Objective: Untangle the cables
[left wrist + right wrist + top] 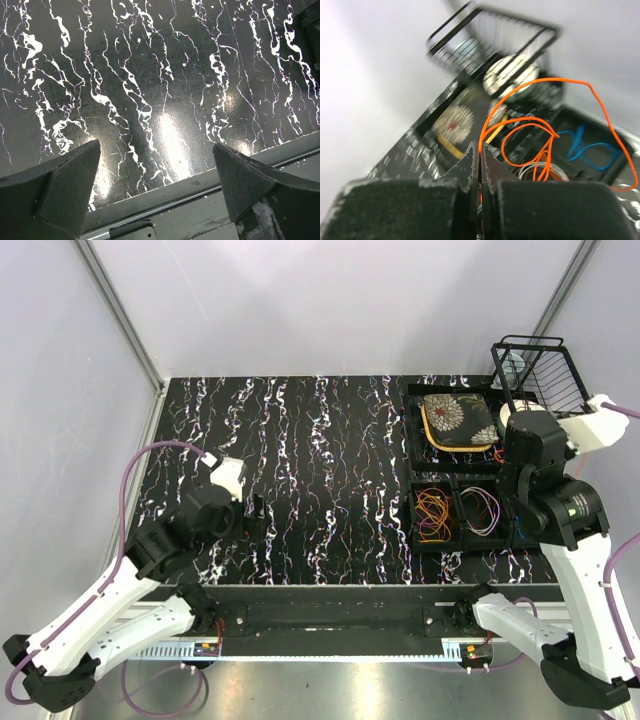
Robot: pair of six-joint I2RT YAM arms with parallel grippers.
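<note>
Item: orange cable (547, 132), one of the cables. It is held raised over the divided black tray (413, 502) at the 3 o'clock side of the table (300, 440), and its loops spread toward 2 o'clock of the fingers in the right wrist view. Whether its lower end is free cannot be told.

Right gripper (480, 150): jaws pressed together on a strand of that cable.

Left gripper (156, 148): jaws spread wide with nothing between them, held low over bare table at about 8 o'clock.

Remaining stock: an orange-and-yellow bundle (433, 515) and a pale purple cable (482, 512) are seen in adjoining tray compartments. A blue cable (578, 140) lies beyond the orange loops; whether it is caught in them cannot be told.

Step in hand, as judged: one cable is being drawn out of the tangle.

Next move, as judged: the loop is to be carried slowly away from the tray so that crossings slip free. A second grip by the idle gripper may be needed where strands cross.
</note>
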